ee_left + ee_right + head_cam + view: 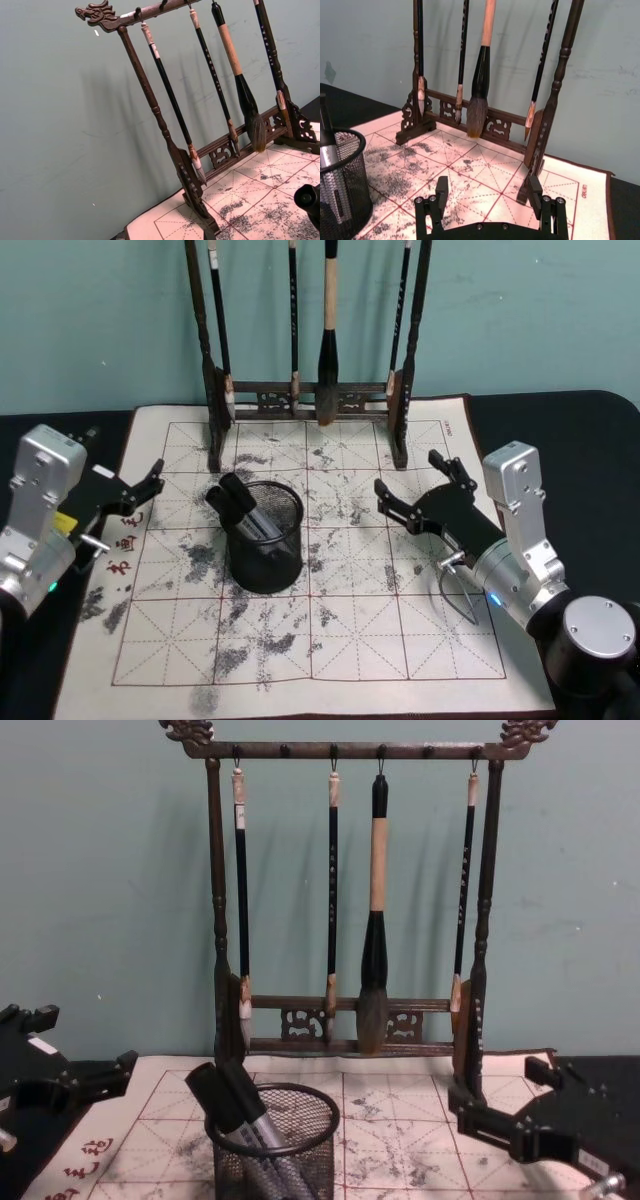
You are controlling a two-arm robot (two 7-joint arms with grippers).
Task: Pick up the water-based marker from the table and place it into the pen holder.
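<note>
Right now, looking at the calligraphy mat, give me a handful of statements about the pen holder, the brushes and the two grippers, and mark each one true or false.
1. The pen holder stands upright on the gridded cloth. True.
2. The pen holder holds nothing. False: markers lean inside it, their dark caps sticking up past the rim.
3. The right gripper is shut on a marker. False: its fingers are open with nothing between them, above the cloth to the right of the holder.
4. Four brushes hang from the wooden brush rack. True.
5. The left gripper is over the left edge of the cloth, open. True.
6. The thickest brush hangs at the rack's far left. False: it is third from the left.
</note>
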